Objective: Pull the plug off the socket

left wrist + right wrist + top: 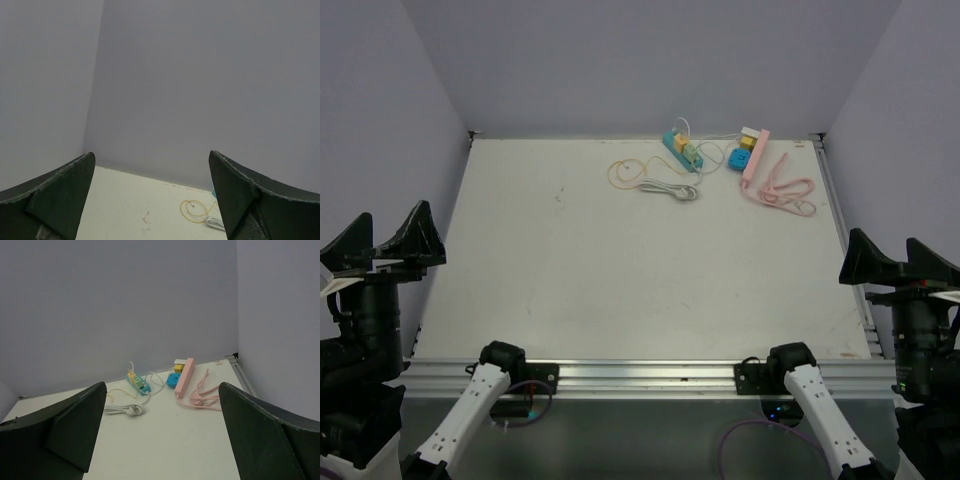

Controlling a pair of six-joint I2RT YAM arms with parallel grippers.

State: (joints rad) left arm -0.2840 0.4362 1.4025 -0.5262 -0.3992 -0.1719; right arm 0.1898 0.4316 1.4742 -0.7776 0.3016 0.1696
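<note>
White table (570,270), far right: pink power strip (756,153), blue plug (739,158) at its side. My left gripper (390,228), right gripper (888,252): spread, empty, parked at near edge. Step, I judge: approach pending; next, long forward reach.

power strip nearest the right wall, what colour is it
The power strip is pink, its cord too; it shows best in the top external view.

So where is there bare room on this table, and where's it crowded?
Bare: the table's near and left parts, from the near edge up to the white cable. Crowded: far right, with teal strip, pink strip, pink cord.
</note>
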